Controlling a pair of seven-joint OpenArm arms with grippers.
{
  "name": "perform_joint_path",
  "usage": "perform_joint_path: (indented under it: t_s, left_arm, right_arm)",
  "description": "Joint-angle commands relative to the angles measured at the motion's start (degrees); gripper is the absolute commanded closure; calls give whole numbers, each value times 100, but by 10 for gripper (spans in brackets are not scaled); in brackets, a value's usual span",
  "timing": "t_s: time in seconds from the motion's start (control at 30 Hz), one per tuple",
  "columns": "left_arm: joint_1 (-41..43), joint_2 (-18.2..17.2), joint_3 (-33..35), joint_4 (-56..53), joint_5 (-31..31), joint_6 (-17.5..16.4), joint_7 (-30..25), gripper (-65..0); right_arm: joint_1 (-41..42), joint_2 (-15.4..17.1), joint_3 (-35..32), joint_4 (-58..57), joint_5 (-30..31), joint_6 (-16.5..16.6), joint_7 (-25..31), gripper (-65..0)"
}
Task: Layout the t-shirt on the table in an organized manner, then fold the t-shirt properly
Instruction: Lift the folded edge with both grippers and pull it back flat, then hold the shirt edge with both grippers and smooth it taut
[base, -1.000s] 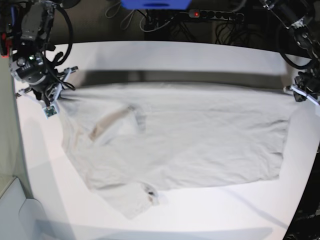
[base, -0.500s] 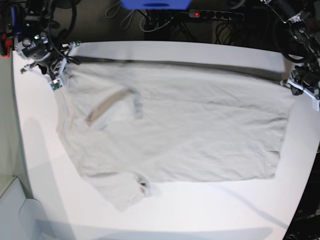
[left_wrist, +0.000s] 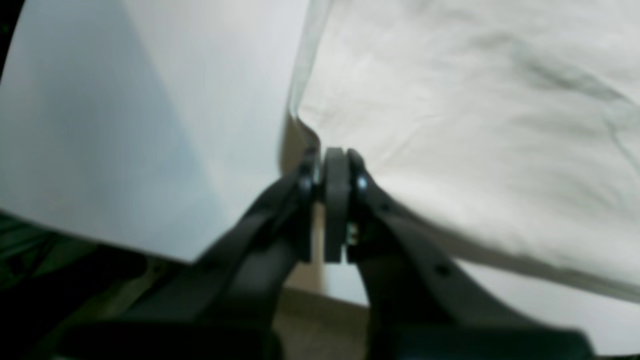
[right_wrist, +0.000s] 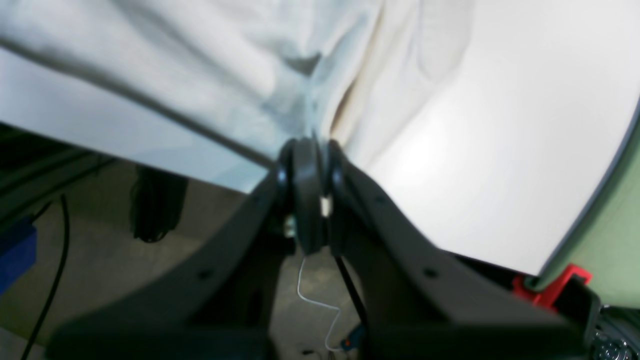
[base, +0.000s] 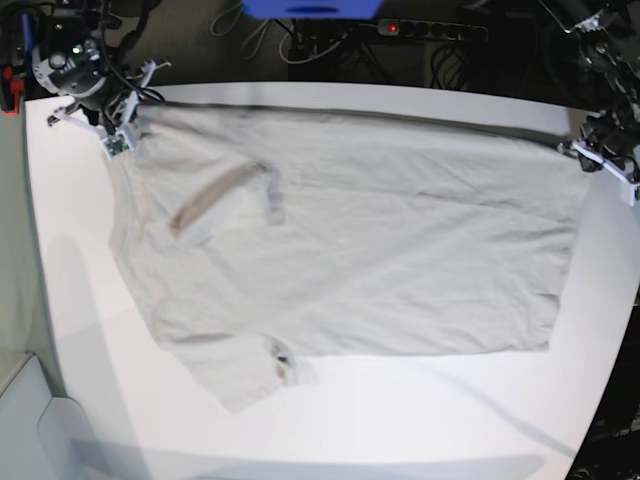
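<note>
Both pincers had carried the far edge of the t-shirt (base: 350, 240) toward the back of the tabletop (base: 420, 420) since the earlier frames, and the dark strip of shadow behind that edge had narrowed to a thin line. Left pincer (left_wrist: 334, 165) was closed on the cloth at the hem corner, at the tabletop's edge; in the base view it (base: 597, 158) sat at the right side. Right pincer (right_wrist: 307, 150) was closed on a bunched corner at the shoulder end; in the base view it (base: 118, 118) sat at the far left corner. Between the two pincers the far edge ran nearly straight. One t-shirt lay spread across the one white tabletop, neck toward the base view's left. One sleeve (base: 250, 375) pointed toward the near edge, creased. One power strip (base: 430, 30) with a red light lay behind the tabletop.
</note>
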Motion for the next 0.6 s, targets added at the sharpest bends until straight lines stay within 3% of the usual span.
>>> perform_joint_path:
  t_s: [0.0, 0.57]
  left_arm:
    - [-40, -122, -27, 116, -68, 5, -114, -1]
    - [320, -105, -36, 116, -77, 5, -122, -1]
  right_arm:
    - [-19, 29, 29, 96, 10, 7, 93, 0]
    - [-19, 29, 29, 96, 10, 7, 102, 0]
